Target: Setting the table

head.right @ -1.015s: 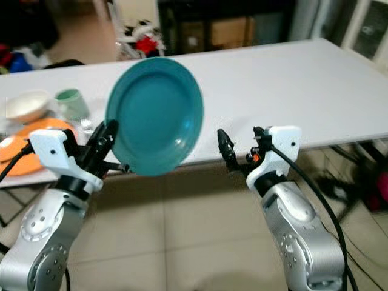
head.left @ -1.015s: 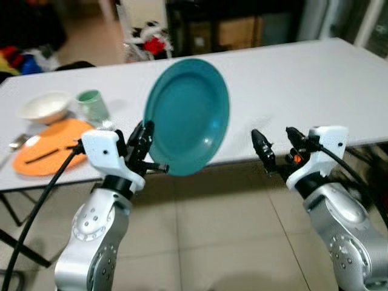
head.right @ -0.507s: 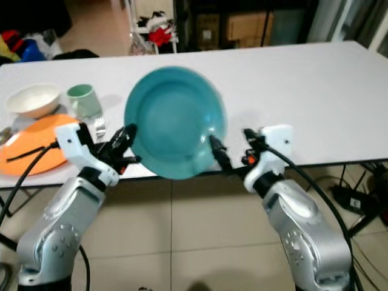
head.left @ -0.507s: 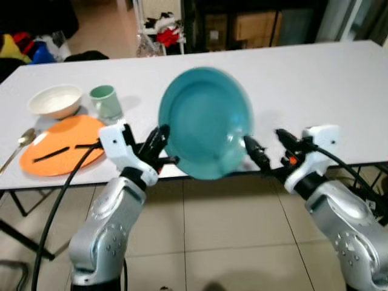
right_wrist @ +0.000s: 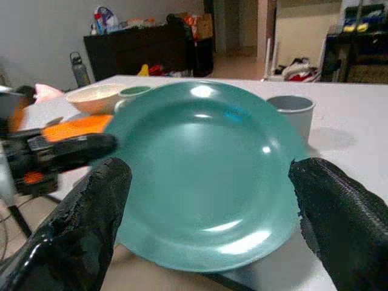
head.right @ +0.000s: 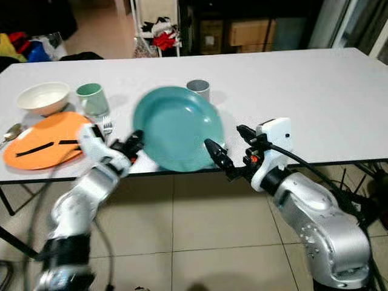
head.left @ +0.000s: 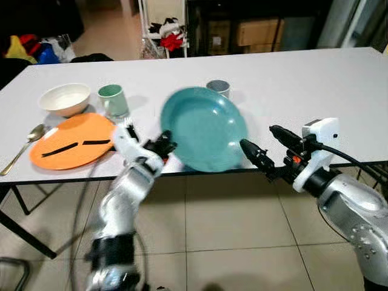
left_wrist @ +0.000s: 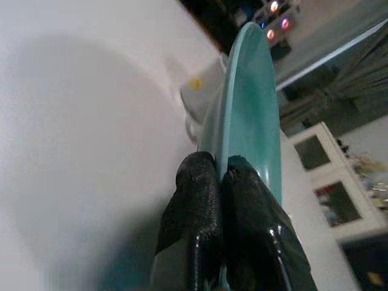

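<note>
A teal plate [head.left: 203,128] hangs tilted low over the front edge of the white table [head.left: 315,79]. My left gripper [head.left: 165,143] is shut on the plate's left rim; the left wrist view shows both fingers [left_wrist: 200,194] pinching the thin rim of the plate [left_wrist: 248,103]. At the plate's right side my right gripper [head.left: 257,137] stands open, one finger near the rim. In the right wrist view the plate [right_wrist: 206,176] lies between the spread fingers [right_wrist: 91,212], which do not touch it.
On the table's left are an orange plate [head.left: 70,139] with two black sticks, a white bowl [head.left: 63,98], a green cup [head.left: 112,99] and a spoon [head.left: 24,140]. A grey cup [head.left: 217,86] stands just behind the teal plate. Tiled floor lies below.
The teal plate has come down from nearly upright to a low tilt at the table's edge, still in the left gripper. The camera has shifted and the grey cup now shows.
</note>
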You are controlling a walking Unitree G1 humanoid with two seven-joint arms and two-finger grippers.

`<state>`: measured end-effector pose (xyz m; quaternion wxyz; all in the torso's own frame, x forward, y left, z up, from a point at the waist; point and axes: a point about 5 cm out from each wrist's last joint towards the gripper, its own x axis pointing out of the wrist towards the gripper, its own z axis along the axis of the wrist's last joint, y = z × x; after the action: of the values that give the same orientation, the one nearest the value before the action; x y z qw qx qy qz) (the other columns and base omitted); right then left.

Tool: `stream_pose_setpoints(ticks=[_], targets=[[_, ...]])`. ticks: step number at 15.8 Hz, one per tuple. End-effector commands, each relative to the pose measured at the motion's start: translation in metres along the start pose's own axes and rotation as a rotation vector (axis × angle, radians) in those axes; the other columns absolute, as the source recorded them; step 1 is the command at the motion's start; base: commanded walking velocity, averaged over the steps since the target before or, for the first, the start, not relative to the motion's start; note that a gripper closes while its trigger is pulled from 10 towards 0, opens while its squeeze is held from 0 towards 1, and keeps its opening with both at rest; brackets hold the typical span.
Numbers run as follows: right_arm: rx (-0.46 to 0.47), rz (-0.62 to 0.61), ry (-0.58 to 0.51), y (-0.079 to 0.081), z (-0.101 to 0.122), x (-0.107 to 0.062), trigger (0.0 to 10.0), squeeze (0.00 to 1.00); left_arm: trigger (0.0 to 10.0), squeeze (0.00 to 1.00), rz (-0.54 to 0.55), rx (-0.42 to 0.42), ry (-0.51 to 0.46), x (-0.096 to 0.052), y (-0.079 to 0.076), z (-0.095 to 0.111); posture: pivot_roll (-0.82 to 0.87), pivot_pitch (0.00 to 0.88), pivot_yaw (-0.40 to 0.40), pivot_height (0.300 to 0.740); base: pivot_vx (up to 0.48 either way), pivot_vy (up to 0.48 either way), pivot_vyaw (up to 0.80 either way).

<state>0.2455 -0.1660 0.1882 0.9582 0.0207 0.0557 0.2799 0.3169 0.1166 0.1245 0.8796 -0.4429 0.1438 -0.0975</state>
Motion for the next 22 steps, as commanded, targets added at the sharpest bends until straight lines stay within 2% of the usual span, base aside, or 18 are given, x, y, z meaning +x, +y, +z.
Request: stream_pose_setpoints(ticks=[1, 2, 4, 7, 13, 15, 18, 19, 22], targets=[[0.002, 0.032, 0.004, 0.001, 0.003, -0.002, 10.0, 0.0, 10.0, 0.0, -0.02, -0.039, -0.004, 0.006, -0.006, 0.003, -0.19, 0.009, 0.106, 0.74, 0.0, 0.0, 0.0], [0.0, 0.039, 0.009, 0.002, 0.003, -0.003, 10.0, 0.0, 10.0, 0.0, -0.012, -0.033, 0.0, 0.008, -0.005, 0.002, -0.19, 0.013, 0.109, 0.74, 0.0, 0.0, 0.0], [-0.02, 0.119, 0.095, 0.007, 0.002, -0.008, 10.0, 0.0, 10.0, 0.0, 0.065, -0.083, 0.047, 0.019, 0.0, -0.006, -0.2, 0.03, 0.118, 0.74, 0.0, 0.0, 0.0], [-0.04, 0.137, 0.157, 0.007, 0.003, -0.011, 10.0, 0.0, 10.0, 0.0, 0.11, -0.108, 0.068, 0.024, 0.004, -0.011, -0.21, 0.046, 0.122, 0.74, 0.0, 0.0, 0.0], [-0.115, 0.035, 0.299, -0.002, 0.002, -0.015, 10.0, 0.0, 10.0, 0.0, 0.227, -0.174, 0.046, 0.031, 0.021, -0.019, -0.23, 0.071, 0.117, 0.74, 0.0, 0.0, 0.0], [-0.102, 0.034, 0.317, 0.001, 0.001, -0.014, 10.0, 0.0, 10.0, 0.0, 0.247, -0.227, 0.054, 0.034, 0.026, -0.022, -0.23, 0.075, 0.111, 0.74, 0.0, 0.0, 0.0], [-0.09, 0.05, 0.33, 0.003, 0.001, -0.014, 10.0, 0.0, 10.0, 0.0, 0.246, -0.239, 0.093, 0.039, 0.025, -0.031, -0.23, 0.078, 0.107, 0.74, 0.0, 0.0, 0.0], [-0.085, 0.07, 0.321, 0.006, 0.004, -0.013, 10.0, 0.0, 10.0, 1.0, 0.228, -0.237, 0.105, 0.043, 0.019, -0.034, -0.23, 0.08, 0.106, 0.74, 0.0, 0.0, 0.0], [-0.083, 0.096, 0.31, 0.01, 0.007, -0.012, 10.0, 0.0, 10.0, 1.0, 0.204, -0.214, 0.135, 0.048, 0.012, -0.039, -0.23, 0.079, 0.107, 0.74, 0.0, 0.0, 0.0]])
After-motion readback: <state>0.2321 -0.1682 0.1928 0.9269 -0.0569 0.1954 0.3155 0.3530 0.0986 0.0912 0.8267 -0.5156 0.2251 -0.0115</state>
